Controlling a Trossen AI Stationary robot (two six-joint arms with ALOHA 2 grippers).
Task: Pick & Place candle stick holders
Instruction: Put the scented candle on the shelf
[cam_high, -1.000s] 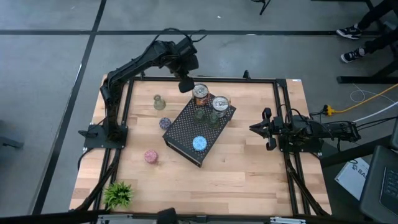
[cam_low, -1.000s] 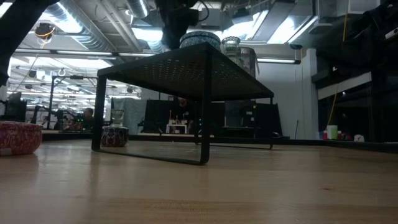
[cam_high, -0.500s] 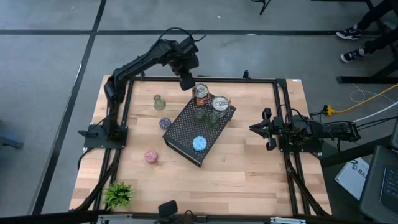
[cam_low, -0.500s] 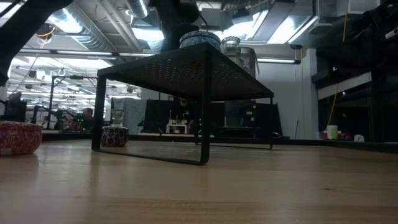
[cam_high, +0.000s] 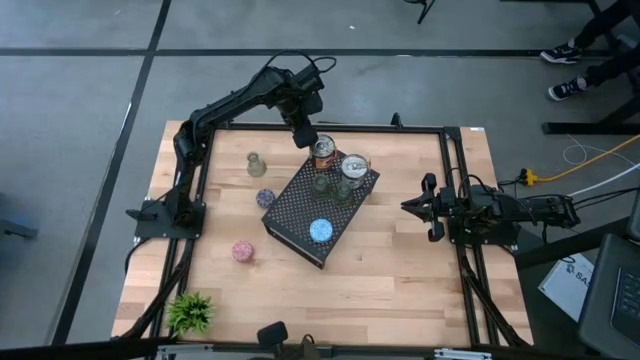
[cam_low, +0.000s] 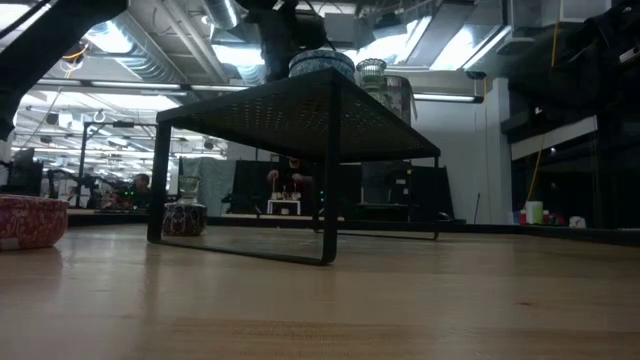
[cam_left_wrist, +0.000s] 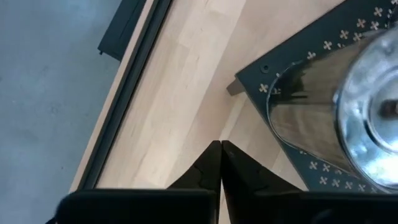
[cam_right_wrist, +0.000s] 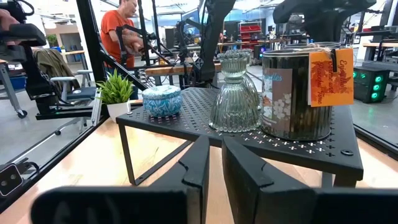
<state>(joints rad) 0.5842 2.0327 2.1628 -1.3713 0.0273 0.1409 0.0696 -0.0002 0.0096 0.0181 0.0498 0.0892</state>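
A black perforated stand (cam_high: 298, 212) in the middle of the table carries two silver-copper cans (cam_high: 322, 151) (cam_high: 354, 167), two green glassy holders (cam_high: 320, 184) and a blue round (cam_high: 321, 231). Standing on the table to its left are a green glassy holder (cam_high: 256, 164), a purple round (cam_high: 265, 198) and a pink round (cam_high: 242, 251). My left gripper (cam_high: 306, 139) hovers shut just beyond the stand's far corner, beside the farther can, with nothing between its fingers (cam_left_wrist: 219, 155). My right gripper (cam_high: 414, 207) waits shut at the right, pointing at the stand (cam_right_wrist: 292, 146).
A small green plant (cam_high: 190, 312) stands at the near left corner. Black frame rails (cam_high: 450, 180) run along the table's edges. Bare wood lies near and right of the stand. A person in an orange shirt (cam_right_wrist: 121, 28) is in the room beyond.
My left gripper has come down a little, staying close to the far can, and its fingers have come together on nothing. The holders and the stand have kept their places.
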